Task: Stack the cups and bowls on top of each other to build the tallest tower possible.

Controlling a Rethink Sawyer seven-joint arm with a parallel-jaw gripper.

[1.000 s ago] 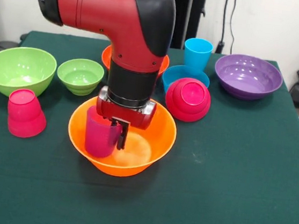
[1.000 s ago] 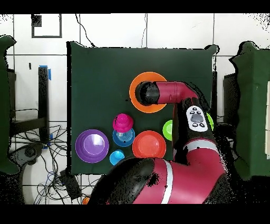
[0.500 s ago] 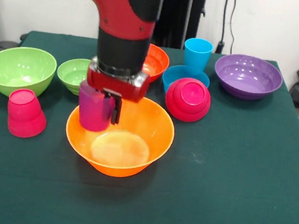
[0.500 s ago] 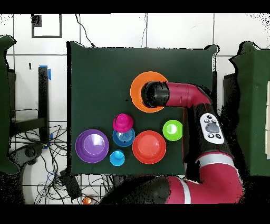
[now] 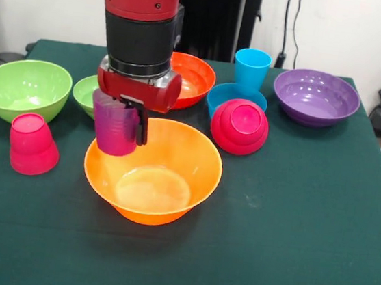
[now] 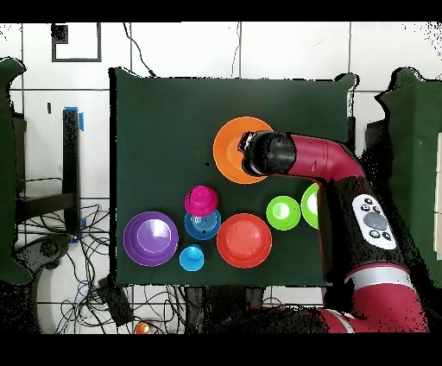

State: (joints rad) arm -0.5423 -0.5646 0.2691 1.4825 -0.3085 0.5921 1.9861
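Gripper (image 5: pixel 129 125) clamped on the purple-magenta cup (image 5: pixel 113 128), one dark finger showing down the cup's right wall. The cup hangs upright and clear of the table, over the left rim of the large orange bowl (image 5: pixel 193 177), which sits near the table's middle and is empty.

Handling, judged: the cup looks like thin, smooth plastic, so light and fairly stiff but slick. A wall pinch near the rim, as here, seems workable; hard squeezing could flex the wall, and the taper could let it slide downward out of the grip. The glossy bowls will probably skid or tip if nudged at the rim.

Other pieces in the front view:
- Red-pink cup (image 5: pixel 32 143) upside down, near left.
- Large lime green bowl (image 5: pixel 23 88) far left; small lime green bowl (image 5: pixel 86 93) beside it, partly behind the wrist.
- Red-orange bowl (image 5: pixel 194 80) behind the arm.
- Pink-red small bowl (image 5: pixel 239 126) inverted and tilted, resting against the blue bowl (image 5: pixel 225 91).
- Sky blue cup (image 5: pixel 251 67) upright just behind that.
- Purple bowl (image 5: pixel 315 96) far right.

Hard to make out: the second finger is hidden behind or inside the cup. From overhead the arm (image 6: pixel 298 157) covers the cup but not all of the gripper, and the large lime bowl shows only as a sliver. No tower has been built yet.
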